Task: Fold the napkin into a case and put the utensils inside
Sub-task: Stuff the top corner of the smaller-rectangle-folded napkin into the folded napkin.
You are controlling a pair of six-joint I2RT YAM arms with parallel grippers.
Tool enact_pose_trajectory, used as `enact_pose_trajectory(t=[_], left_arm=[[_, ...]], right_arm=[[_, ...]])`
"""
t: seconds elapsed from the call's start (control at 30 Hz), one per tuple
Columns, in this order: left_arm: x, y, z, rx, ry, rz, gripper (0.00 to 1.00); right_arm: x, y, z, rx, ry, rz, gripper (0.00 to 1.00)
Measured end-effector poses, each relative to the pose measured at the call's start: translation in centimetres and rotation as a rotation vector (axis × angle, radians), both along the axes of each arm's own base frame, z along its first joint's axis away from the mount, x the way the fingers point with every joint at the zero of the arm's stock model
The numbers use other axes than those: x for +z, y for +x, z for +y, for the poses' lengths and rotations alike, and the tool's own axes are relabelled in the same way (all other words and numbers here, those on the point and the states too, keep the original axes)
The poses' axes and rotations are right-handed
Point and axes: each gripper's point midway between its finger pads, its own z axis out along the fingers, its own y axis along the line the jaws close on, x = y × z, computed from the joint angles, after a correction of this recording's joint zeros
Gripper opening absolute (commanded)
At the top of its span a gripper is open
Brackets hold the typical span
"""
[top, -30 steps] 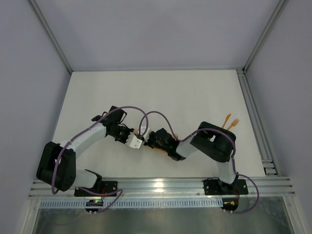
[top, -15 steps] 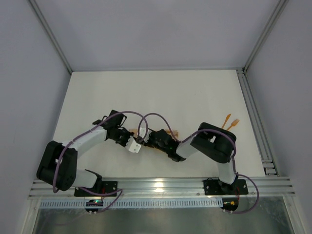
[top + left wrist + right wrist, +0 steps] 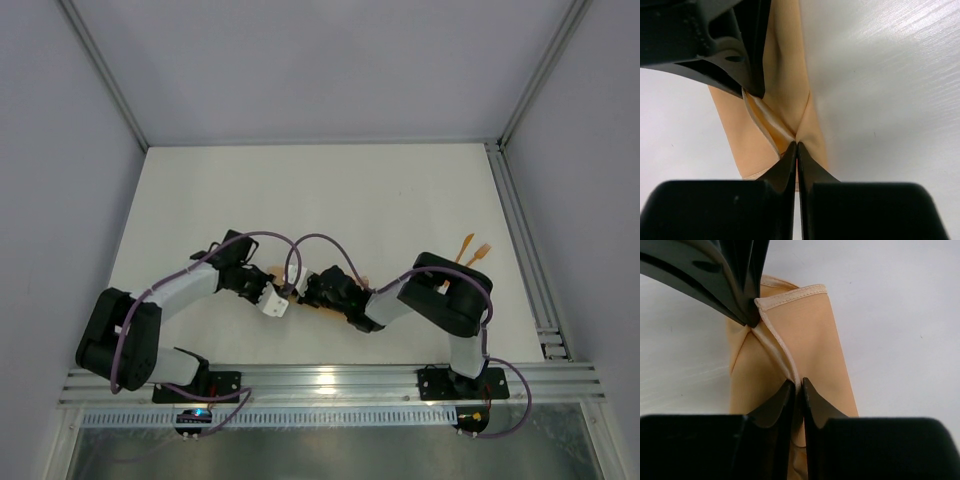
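- Since a second ago, the left arm has slid a little nearer its base.
- The napkin (image 3: 812,335) lies on the table as a narrow folded strip between both arms.
- The left gripper (image 3: 797,150) pinches one fold tight.
- The right gripper (image 3: 796,387) pinches the hem, likely to keep the layers together.
- The utensils (image 3: 473,250) wait well apart, on the right.

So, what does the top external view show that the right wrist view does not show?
Only the top external view shows the utensils, lying on the table beside the right arm. Only the right wrist view shows the stitched hem of the napkin and the right tool shut on a fold of it. Both show the left tool meeting the right tool at the napkin.
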Motion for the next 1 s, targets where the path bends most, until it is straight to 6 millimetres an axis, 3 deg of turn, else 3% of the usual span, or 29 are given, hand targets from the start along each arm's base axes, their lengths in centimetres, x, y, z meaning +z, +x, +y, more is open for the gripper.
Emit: enact_pose_trajectory(t=[0.23, 1.0], left_arm=[[0.2, 0.4, 0.8, 0.039, 0.005, -0.002, 0.0], [0.8, -0.3, 1.3, 0.165, -0.026, 0.096, 0.0]], right_arm=[[-0.1, 0.5, 0.2, -0.021, -0.014, 0.016, 0.07], [1.3, 2.5, 0.0, -0.156, 0.042, -0.064, 0.06]])
